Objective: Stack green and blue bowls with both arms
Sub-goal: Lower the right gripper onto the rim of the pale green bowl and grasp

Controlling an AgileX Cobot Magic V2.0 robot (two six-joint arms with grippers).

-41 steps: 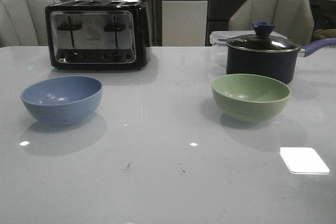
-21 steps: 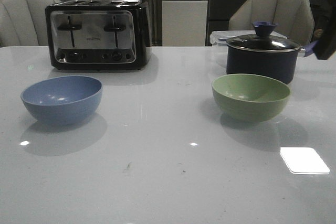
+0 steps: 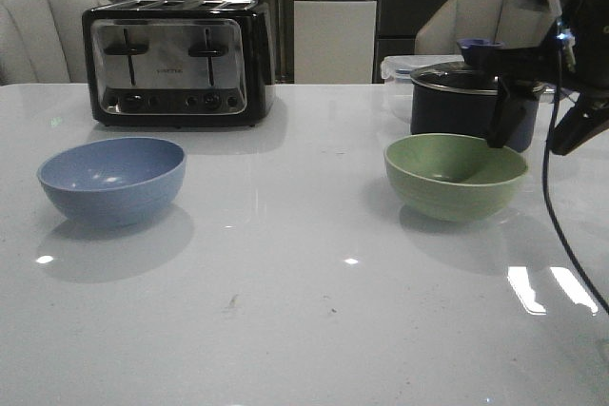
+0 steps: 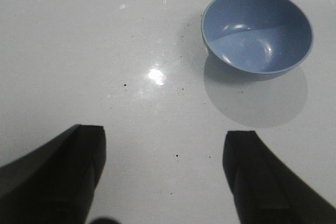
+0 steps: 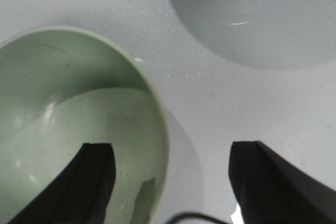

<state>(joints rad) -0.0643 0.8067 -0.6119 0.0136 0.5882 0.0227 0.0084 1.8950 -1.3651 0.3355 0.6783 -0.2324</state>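
Sage-green matte bowl (image 3: 455, 176) upright beneath parted right fingers (image 5: 94, 182); left fingers (image 4: 79, 171) parted near blue bowl (image 4: 257, 31).

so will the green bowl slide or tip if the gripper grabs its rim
The green bowl looks rigid and probably light, so a rim pinch should lift it. On the glossy table it may slide if nudged. Its rounded base could let it rock under the right gripper.

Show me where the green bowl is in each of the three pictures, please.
Front view: green bowl right of centre, before the saucepan.
Left wrist view: not in it; only the blue bowl.
Right wrist view: it fills the left half.
Shared landmark: the open right pincer, one finger above the bowl's inside, one outside its rim.
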